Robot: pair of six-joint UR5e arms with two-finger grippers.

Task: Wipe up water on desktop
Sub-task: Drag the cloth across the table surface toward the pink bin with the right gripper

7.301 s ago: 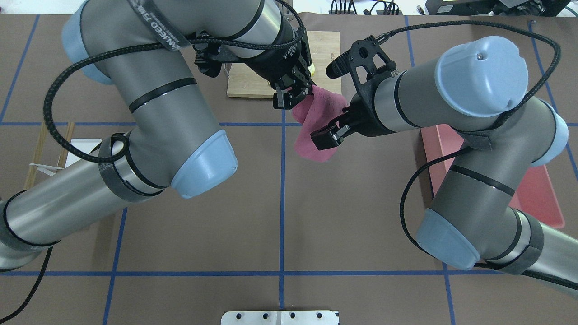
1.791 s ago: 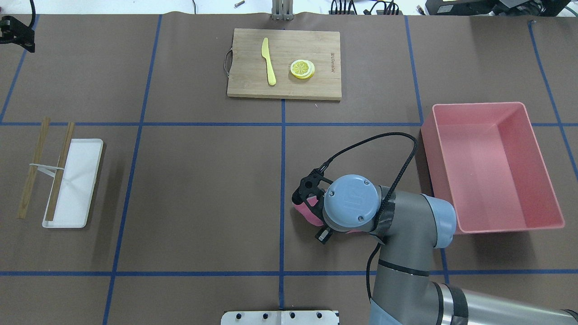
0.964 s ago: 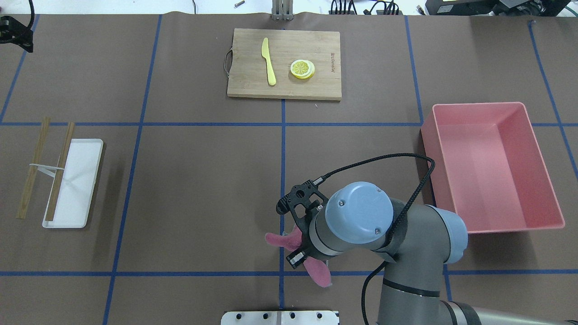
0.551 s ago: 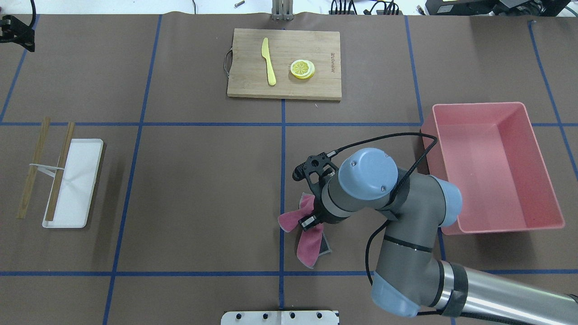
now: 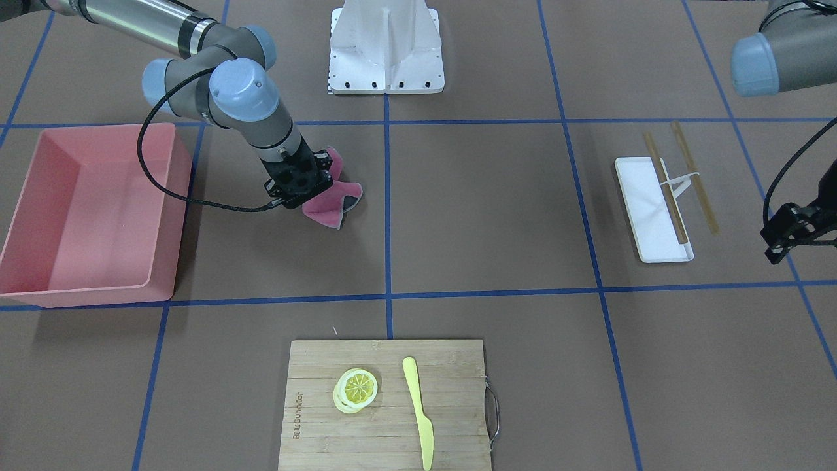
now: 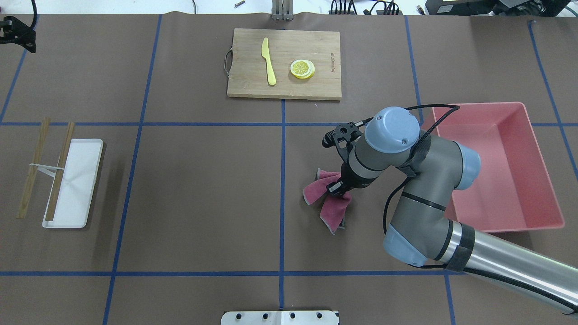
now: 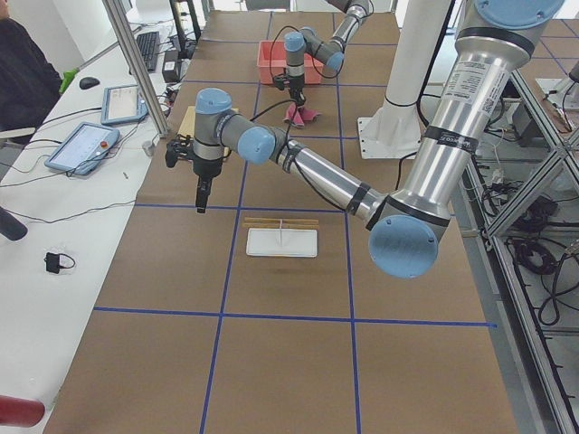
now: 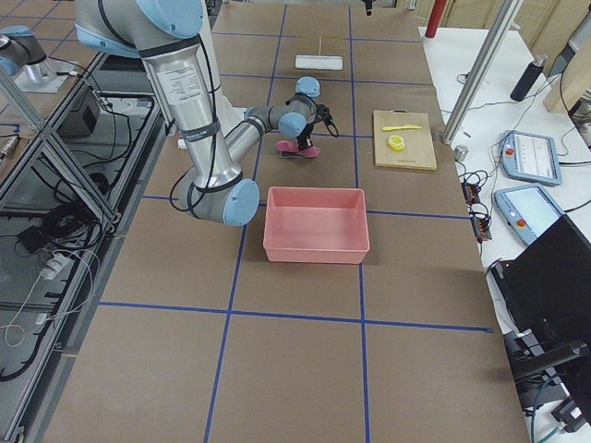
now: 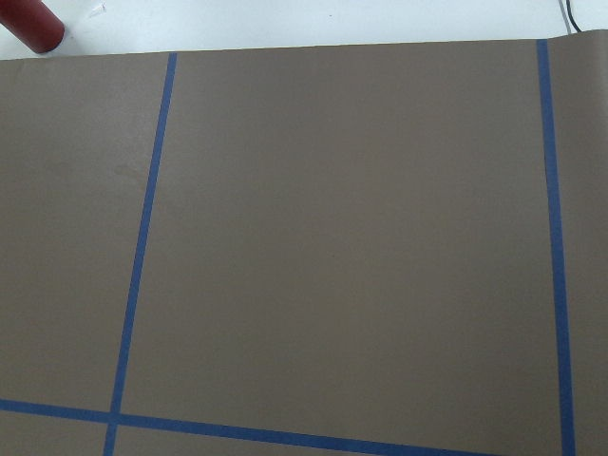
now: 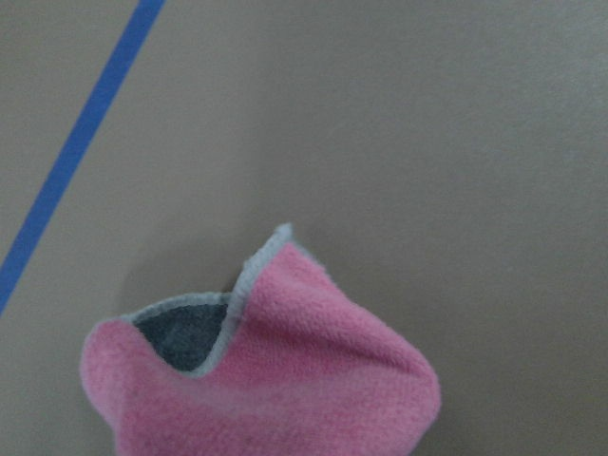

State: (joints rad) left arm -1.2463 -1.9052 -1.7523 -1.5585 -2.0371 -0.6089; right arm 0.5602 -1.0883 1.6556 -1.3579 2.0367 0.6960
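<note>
The brown desktop with blue tape lines carries a crumpled pink cloth right of the centre line. My right gripper points down, shut on the cloth and pressing it on the surface. The cloth also shows in the front view under that gripper, and fills the bottom of the right wrist view. I see no water. My left gripper hangs above the far left of the table, and I cannot tell its state. The left wrist view shows bare desktop, with a red cylinder and a white surface at the top edge.
A pink bin stands just right of the right arm. A bamboo cutting board at the far middle holds a yellow knife and a lemon slice. A white tray with chopsticks lies at the left.
My right gripper has dragged the cloth away from the robot's base and to the right, from near the front tape line towards the bin. The left arm has moved from the cloth to the far left.
</note>
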